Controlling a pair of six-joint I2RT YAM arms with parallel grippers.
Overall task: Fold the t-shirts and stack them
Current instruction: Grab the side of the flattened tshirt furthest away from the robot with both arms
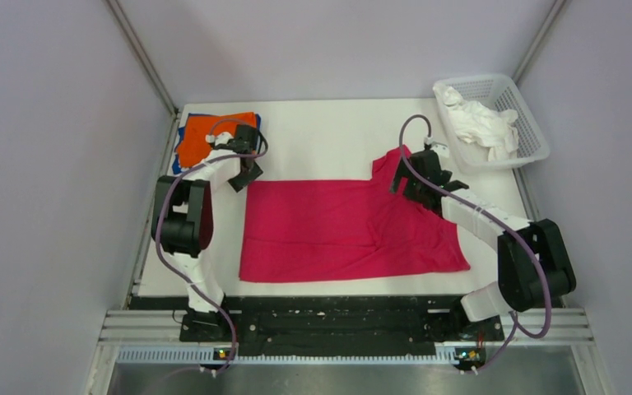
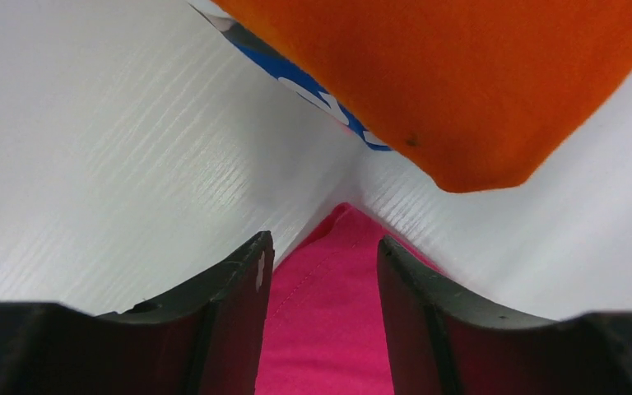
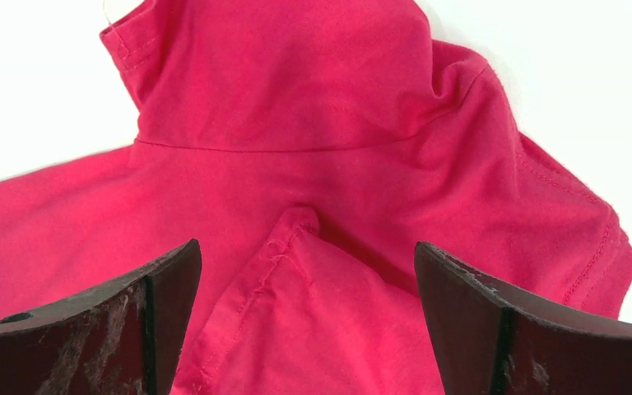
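Left fingers (image 2: 224, 306) astride magenta shirt (image 2: 326, 284) corner

White-and-black arms (image 1: 188, 220), purple cables (image 1: 405, 136), dark curved fingers (image 2: 230, 313)

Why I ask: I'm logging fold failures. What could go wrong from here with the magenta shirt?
The left gripper straddles only the very corner of the magenta shirt; closing may catch too little cloth and slip. The folded orange shirt lies close to that corner, so a lift could nudge it. The open right gripper hangs over a bunched part of the magenta shirt and may pinch extra layers.
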